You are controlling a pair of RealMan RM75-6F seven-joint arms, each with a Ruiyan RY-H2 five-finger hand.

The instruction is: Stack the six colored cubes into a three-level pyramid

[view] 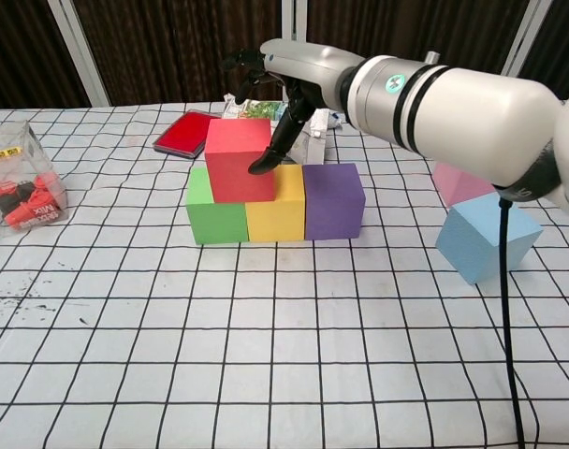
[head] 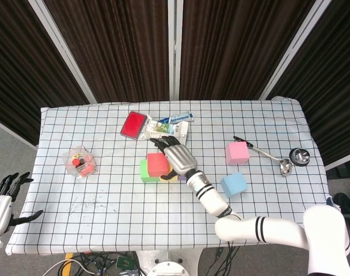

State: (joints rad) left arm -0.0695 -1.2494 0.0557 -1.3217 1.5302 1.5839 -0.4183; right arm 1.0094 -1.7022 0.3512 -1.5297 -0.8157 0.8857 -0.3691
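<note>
Right hand [view: 283,89], fingers spread and holding nothing, touches red cube [view: 239,159] atop the green [view: 212,213] and yellow cubes [view: 276,215]; a careless nudge likely topples it.

Pretty even, bright overhead light in both views, only soft, short shadows under the foam cubes on the white checked table [view: 266,355]. Dark pleated curtains [head: 123,52] behind stay nearly black. Everything's sharp in the head view. In the chest view the big white forearm [view: 462,103] has soft glare, and gridlines bow slightly near the edges.
</note>
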